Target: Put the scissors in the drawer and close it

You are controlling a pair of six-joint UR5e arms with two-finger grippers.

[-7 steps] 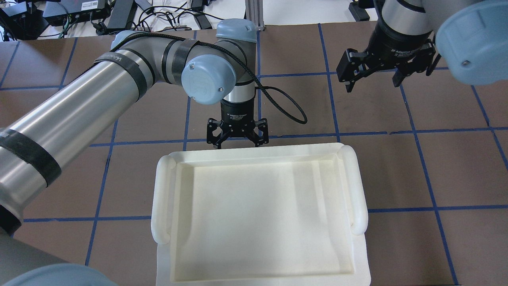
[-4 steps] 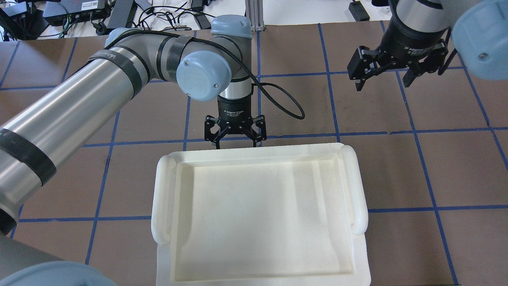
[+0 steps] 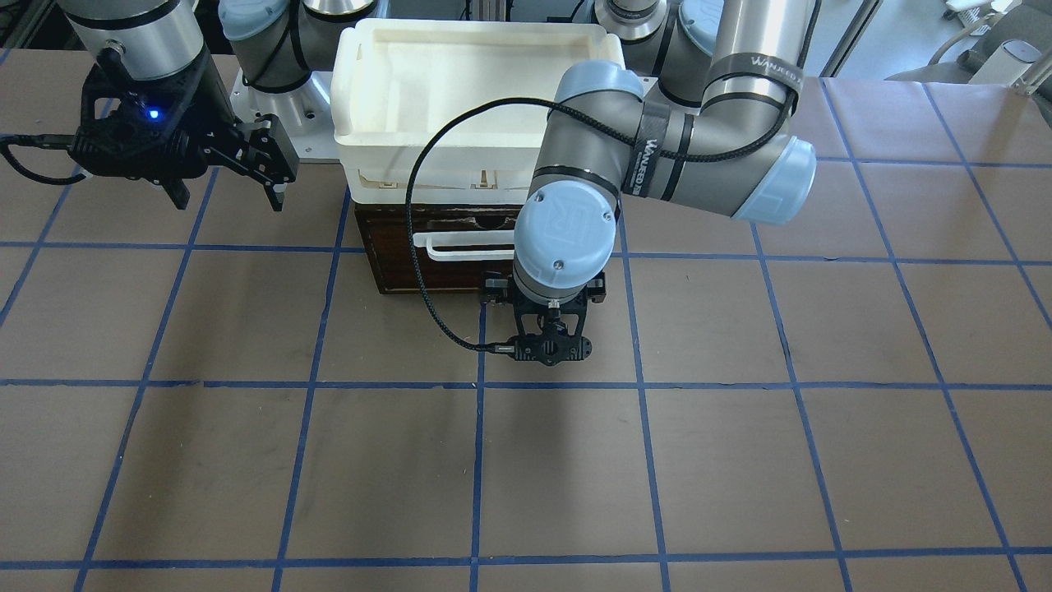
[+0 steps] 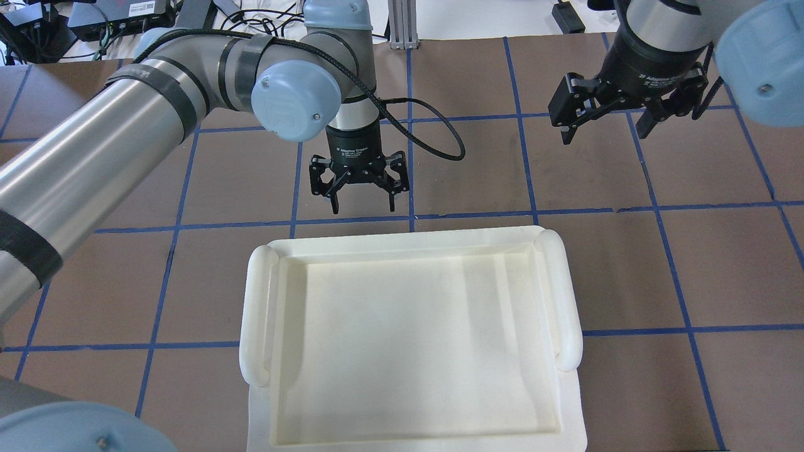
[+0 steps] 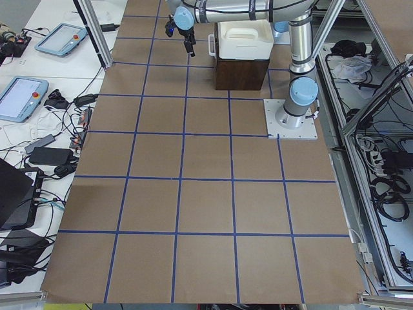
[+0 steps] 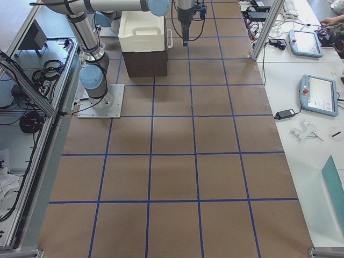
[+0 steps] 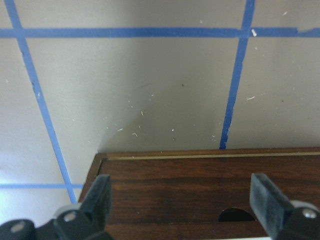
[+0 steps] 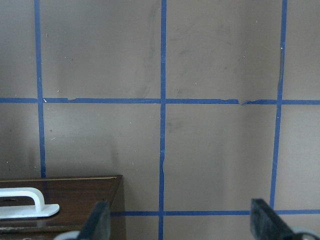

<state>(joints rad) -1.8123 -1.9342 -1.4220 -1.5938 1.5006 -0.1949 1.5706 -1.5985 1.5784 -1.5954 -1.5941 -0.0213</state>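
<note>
The drawer (image 3: 411, 267) has a dark brown front and a white bar handle (image 3: 460, 245). It sits under a white bin, and none of its pale inside shows. The scissors are out of view. My left gripper (image 4: 362, 207) is open and empty, pointing down over the table just in front of the drawer front. In the left wrist view the drawer's top edge (image 7: 200, 185) lies between my open fingers (image 7: 100, 195). My right gripper (image 4: 604, 135) is open and empty, raised off to the side. Its wrist view shows the drawer's corner (image 8: 85, 200) and the handle (image 8: 25, 202).
The white plastic bin (image 4: 251, 301) sits on top of the drawer box and has nothing in it. The table is brown with a blue tape grid (image 3: 477, 460). Tablets and cables (image 6: 317, 91) lie on side benches beyond the table's edge.
My left gripper has drawn back from the drawer front, farther from the bin and a little to the left, still open. My right gripper shifted slightly outward, then held still.
</note>
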